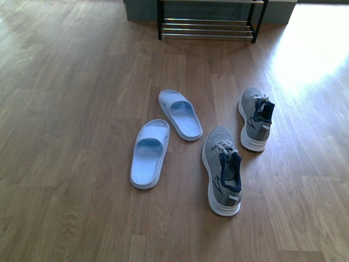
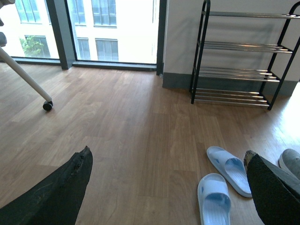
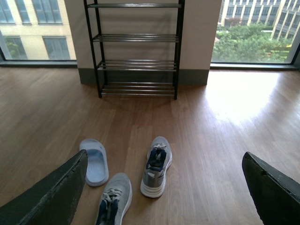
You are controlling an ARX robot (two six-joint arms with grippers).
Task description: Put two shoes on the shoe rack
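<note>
Two grey knit shoes with navy tongues and white soles stand on the wood floor, toes toward the rack: the nearer shoe (image 1: 222,170) (image 3: 112,200) and the farther shoe (image 1: 256,118) (image 3: 156,166). In the left wrist view only the toe of a shoe (image 2: 291,161) shows. The shoe rack (image 1: 209,22) (image 2: 239,56) (image 3: 137,49), black-framed with chrome rods, stands against the far wall. My left gripper (image 2: 168,161) hangs open above the floor beside the slippers. My right gripper (image 3: 165,166) is open too, held level, short of the shoes. Neither arm shows in the front view.
Two pale blue slippers (image 1: 150,153) (image 1: 180,113) (image 2: 215,199) (image 2: 230,168) lie left of the shoes. A white leg on a black caster (image 2: 47,106) stands at the left by the windows. Sun glare falls on the floor right of the rack.
</note>
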